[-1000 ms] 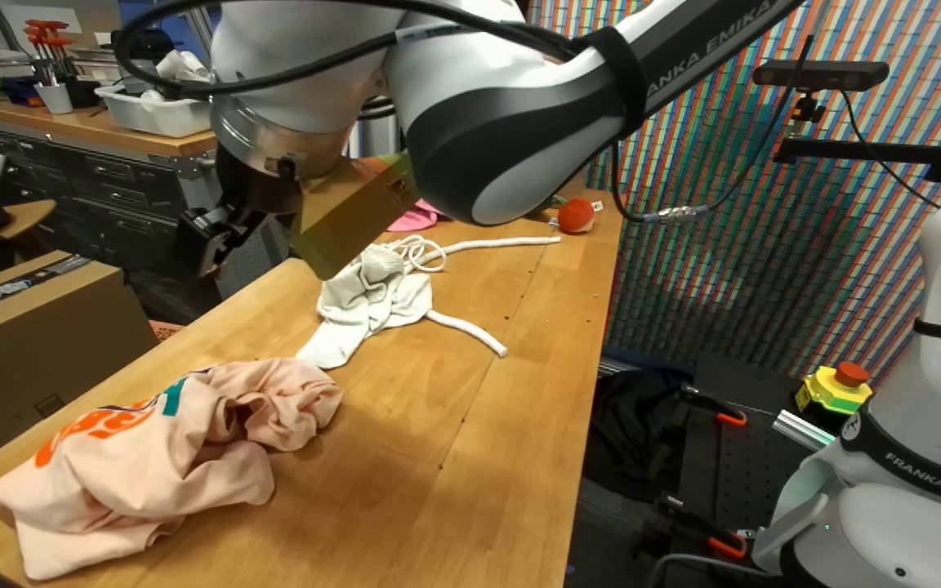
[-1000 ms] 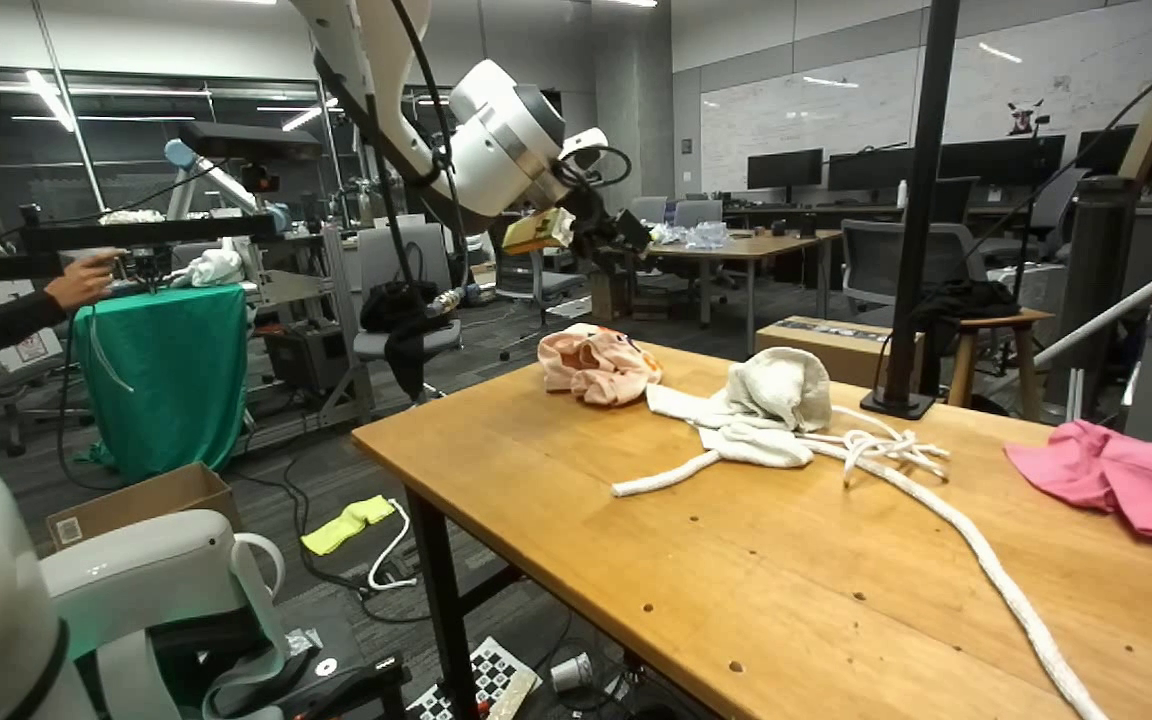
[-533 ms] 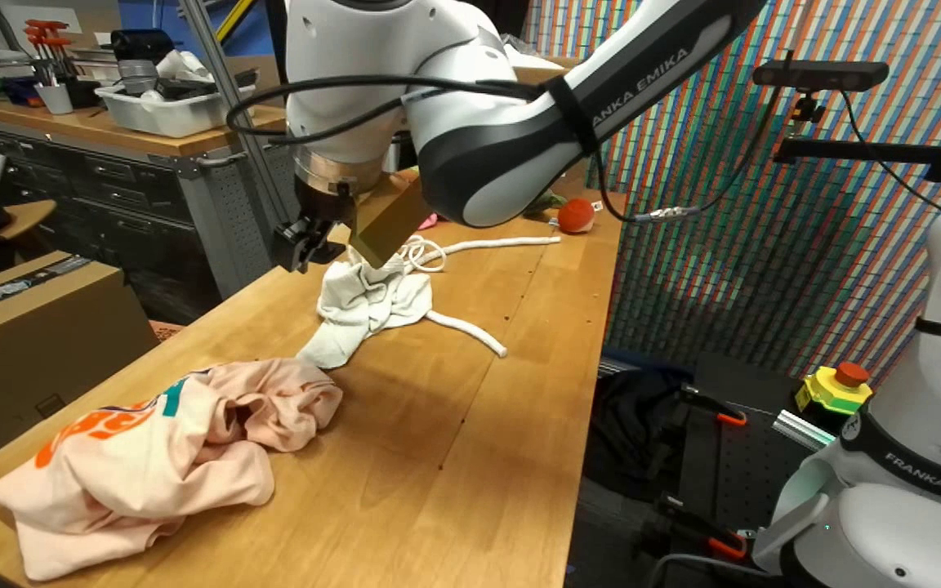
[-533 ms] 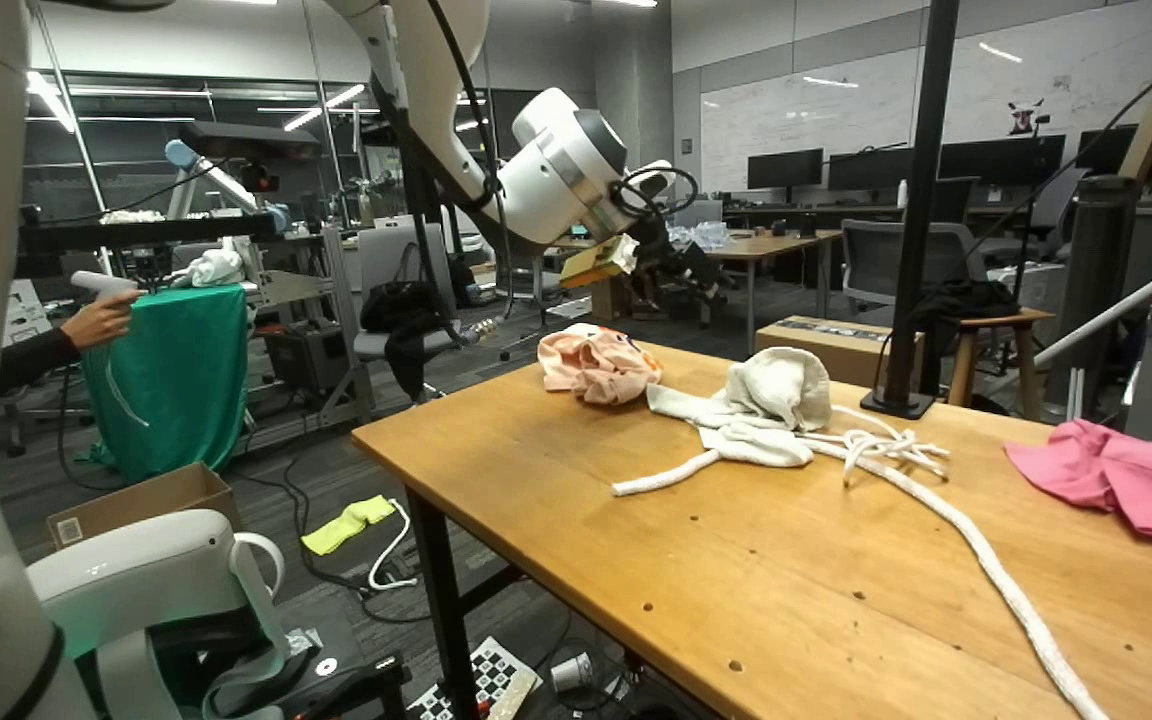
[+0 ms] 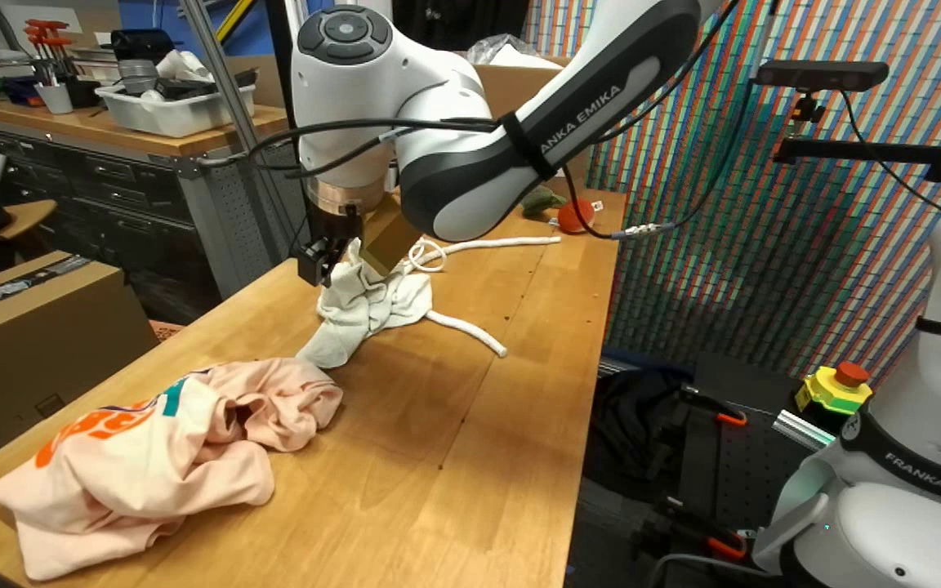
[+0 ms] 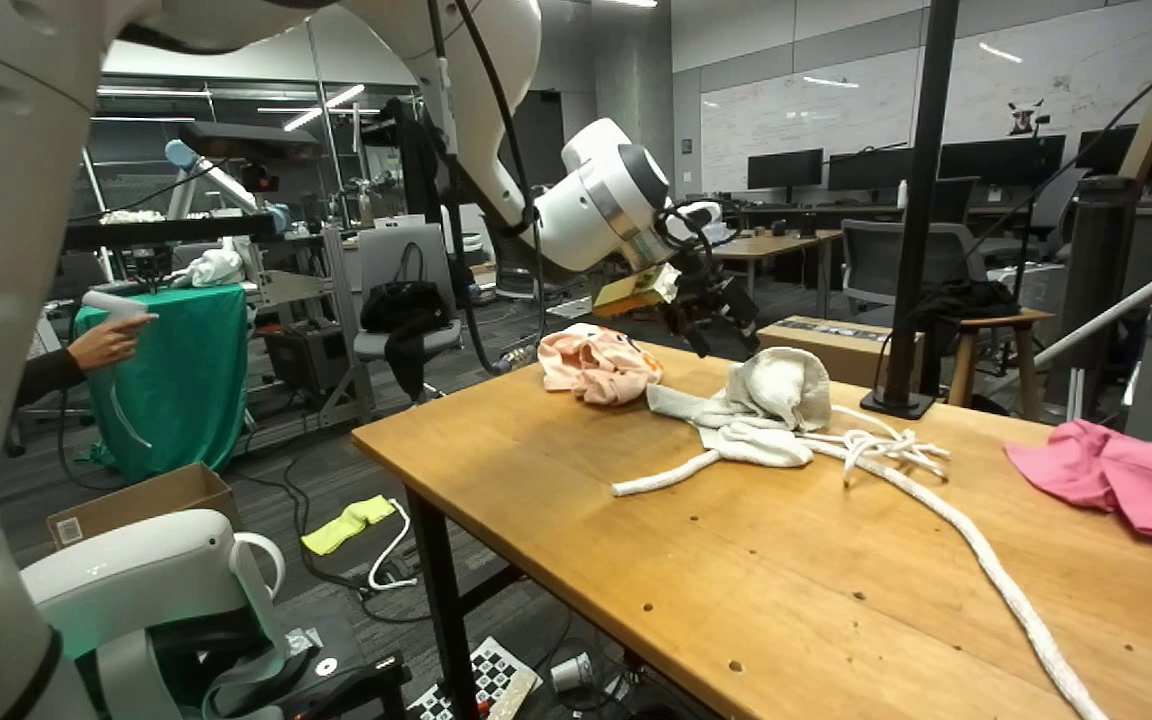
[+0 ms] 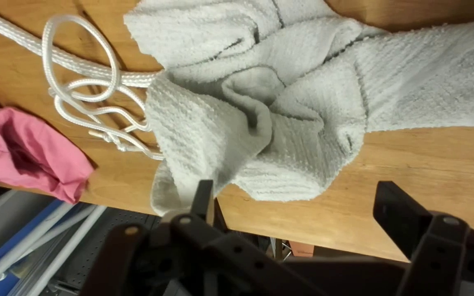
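From here, black 2-finger gripper point(image 7: 293, 199) just dropped down near that crumpled off-white terry cloth point(image 7: 286, 107), jaws spread wide, holding nothing; looks within reach now.

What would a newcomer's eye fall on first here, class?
The arm stands out first, its tool open near the white cloth on the table. Next comes the peach cloth, crumpled at the table's near end in an exterior view. Pink cloth shows at the wrist view's left.
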You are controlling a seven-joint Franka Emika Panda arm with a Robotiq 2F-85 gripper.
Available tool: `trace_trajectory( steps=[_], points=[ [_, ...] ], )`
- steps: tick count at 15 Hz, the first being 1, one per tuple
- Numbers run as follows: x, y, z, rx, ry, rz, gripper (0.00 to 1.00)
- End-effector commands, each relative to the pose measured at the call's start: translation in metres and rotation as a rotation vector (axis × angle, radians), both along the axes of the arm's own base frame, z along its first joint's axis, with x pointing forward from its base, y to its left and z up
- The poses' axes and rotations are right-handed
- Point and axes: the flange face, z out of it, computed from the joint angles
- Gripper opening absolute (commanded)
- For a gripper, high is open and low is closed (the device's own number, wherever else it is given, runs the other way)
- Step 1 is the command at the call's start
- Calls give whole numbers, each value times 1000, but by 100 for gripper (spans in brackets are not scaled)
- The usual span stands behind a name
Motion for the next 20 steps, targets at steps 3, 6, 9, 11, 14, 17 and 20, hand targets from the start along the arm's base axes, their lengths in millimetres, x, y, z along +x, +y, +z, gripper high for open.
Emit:
trace_trajectory(
  steps=[3, 6, 9, 11, 14, 17, 20],
  points=[
    [24, -11, -11, -32, 47, -9, 100],
    [31, -18, -21, -53, 66, -17, 100],
    [36, -23, -32, -74, 87, -25, 100],
    [39, -25, -39, -87, 99, -28, 100],
    [41, -26, -43, -104, 120, -25, 100],
    [43, -26, -43, -116, 139, -17, 66],
    [44, -26, -42, -124, 155, -12, 42]
  ],
)
